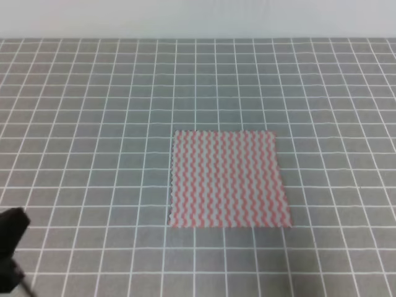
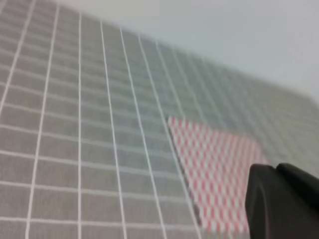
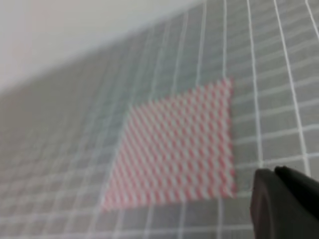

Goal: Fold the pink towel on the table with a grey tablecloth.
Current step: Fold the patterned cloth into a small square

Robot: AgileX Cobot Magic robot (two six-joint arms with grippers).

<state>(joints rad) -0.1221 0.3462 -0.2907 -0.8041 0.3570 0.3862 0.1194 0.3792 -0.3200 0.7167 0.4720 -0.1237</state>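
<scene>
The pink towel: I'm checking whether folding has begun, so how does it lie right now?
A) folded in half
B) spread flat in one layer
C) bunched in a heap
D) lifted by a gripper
B: the pink towel lies as a flat square on the table with a grey tablecloth, all four edges showing, no crease or doubled layer, and no gripper touches it.

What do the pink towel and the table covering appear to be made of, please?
The pink towel looks like thin, matte woven or nonwoven cloth: it lies flat, with a slightly frayed left edge. The grey tablecloth seems a smooth matte fabric or vinyl printed with white grid lines; which one is unclear.
</scene>
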